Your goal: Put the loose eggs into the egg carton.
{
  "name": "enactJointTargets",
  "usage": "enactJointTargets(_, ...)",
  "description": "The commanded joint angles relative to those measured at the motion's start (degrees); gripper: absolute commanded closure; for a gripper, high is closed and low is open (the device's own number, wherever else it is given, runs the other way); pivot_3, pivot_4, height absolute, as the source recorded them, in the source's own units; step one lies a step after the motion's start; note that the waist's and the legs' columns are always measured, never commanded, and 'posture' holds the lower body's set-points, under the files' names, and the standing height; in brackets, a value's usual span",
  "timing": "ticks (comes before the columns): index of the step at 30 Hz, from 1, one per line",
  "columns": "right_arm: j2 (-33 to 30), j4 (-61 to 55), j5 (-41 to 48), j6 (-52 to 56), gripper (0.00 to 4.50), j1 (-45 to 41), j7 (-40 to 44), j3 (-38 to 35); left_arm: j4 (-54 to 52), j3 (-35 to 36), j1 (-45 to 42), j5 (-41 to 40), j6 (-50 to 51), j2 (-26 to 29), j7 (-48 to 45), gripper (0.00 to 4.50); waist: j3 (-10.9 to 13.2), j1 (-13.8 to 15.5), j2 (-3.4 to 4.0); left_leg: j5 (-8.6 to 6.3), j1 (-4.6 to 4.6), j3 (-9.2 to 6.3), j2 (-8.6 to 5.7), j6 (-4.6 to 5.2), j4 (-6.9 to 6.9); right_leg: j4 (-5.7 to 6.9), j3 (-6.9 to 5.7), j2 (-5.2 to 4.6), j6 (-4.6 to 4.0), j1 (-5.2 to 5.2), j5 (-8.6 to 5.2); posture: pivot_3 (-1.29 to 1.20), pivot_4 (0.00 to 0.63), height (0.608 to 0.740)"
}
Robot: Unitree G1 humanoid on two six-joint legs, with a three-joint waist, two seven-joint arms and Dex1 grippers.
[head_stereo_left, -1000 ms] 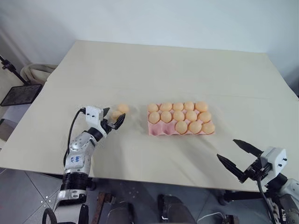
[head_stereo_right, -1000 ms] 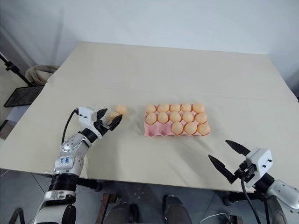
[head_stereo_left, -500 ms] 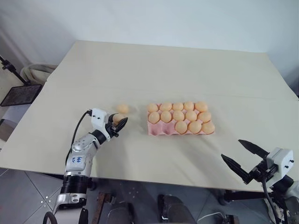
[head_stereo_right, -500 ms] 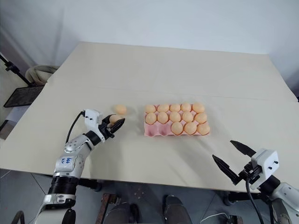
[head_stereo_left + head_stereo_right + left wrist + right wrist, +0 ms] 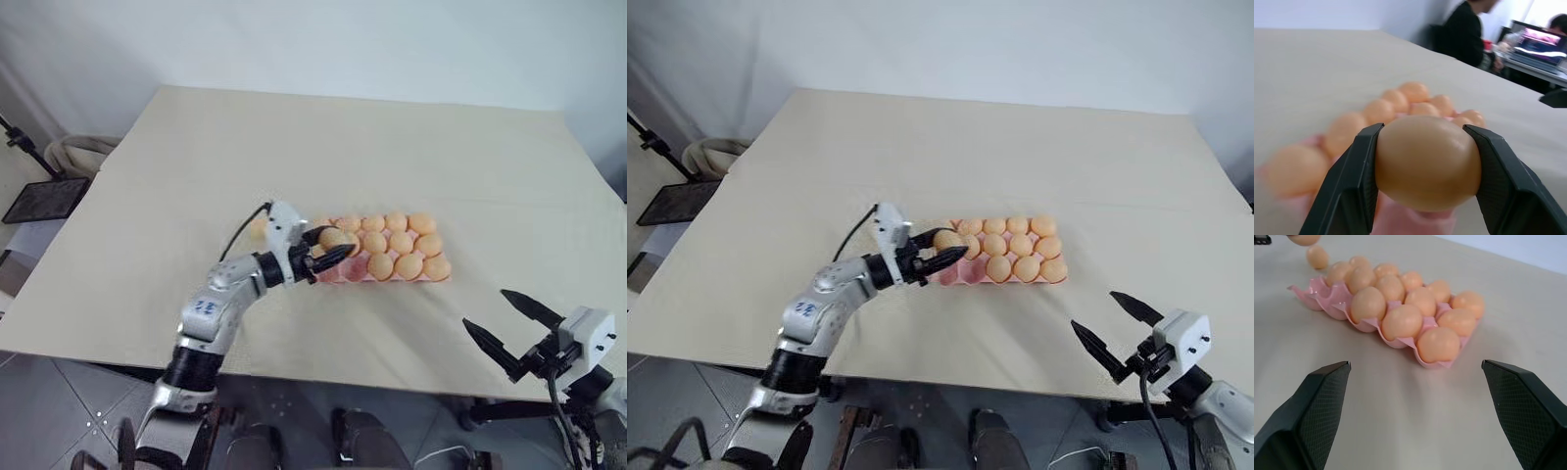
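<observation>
The pink egg carton [image 5: 325, 275] lies at the table's middle, most cups filled with pale orange eggs; pink bare cups show at the near row's left end. My left gripper [image 5: 333, 245] is shut on one loose egg [image 5: 1427, 161] and holds it just above that left end of the carton [image 5: 1303, 291]. Another loose egg [image 5: 1318, 257] rests on the table left of the carton, partly hidden behind my left wrist in the head views. My right gripper [image 5: 487, 308] hangs open and empty near the table's front edge, right of the carton.
The beige table [image 5: 294, 147] has free room all around the carton. A black stand [image 5: 44, 196] sits off the table's left side. In the left wrist view, a person [image 5: 1464, 29] and a lit screen [image 5: 1545, 41] show beyond the table.
My left gripper shut on one of the two loose eggs, lifted it and carried it right to the carton's left end. The right arm stayed where it was.
</observation>
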Motion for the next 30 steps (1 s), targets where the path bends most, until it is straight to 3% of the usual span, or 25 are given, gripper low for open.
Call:
enactJointTargets(1,1.01,-3.79,0.37,-1.45,0.00,1.32,-1.42,-1.88,5.15,-2.23,-3.44,2.52,-4.38,-2.04,-1.42,2.23,0.01,-0.06,0.01,0.02,-0.01,-0.01,0.02,0.01,0.00,0.00,0.00,0.02,0.00,-0.01,0.00,0.00,0.150,0.740)
enactJointTargets(10,3.41,-6.44,0.01,-2.81,0.00,5.39,-3.83,-3.11,11.13,-2.89,-6.14,5.68,-7.76,-3.73,-1.64,2.23,0.01,0.02,0.02,0.01,-0.03,-0.07,0.03,0.00,-0.03,0.00,-0.02,0.04,-0.03,-0.03,-0.02,0.00,0.150,0.740)
enactJointTargets(17,3.82,-6.50,-0.12,-3.44,0.00,5.89,-3.97,-2.74,8.78,-3.34,-5.33,5.27,-6.37,-3.39,-3.77,0.02,0.01,0.00,0.02,-0.01,-0.04,-0.07,0.02,-0.01,-0.03,0.00,-0.03,0.02,-0.02,-0.03,-0.02,0.00,0.150,0.740)
enactJointTargets(24,3.61,-6.23,-0.28,-4.32,0.00,5.10,-3.40,-2.00,2.69,0.22,-3.10,4.75,-7.98,-2.29,-0.59,0.02,0.02,-0.08,0.03,0.00,-0.04,-0.07,0.03,0.01,-0.03,0.00,-0.02,0.01,-0.02,-0.04,-0.01,0.00,0.150,0.740)
enactJointTargets(30,3.05,-7.41,0.92,-4.68,0.00,3.82,-1.63,-1.54,-8.85,5.57,8.95,2.16,-8.91,2.68,-0.42,0.02,-0.06,-0.10,0.19,0.02,0.07,-0.04,0.15,-0.01,-0.11,0.11,-0.02,0.11,-0.12,-0.02,-0.10,0.00,0.150,0.740)
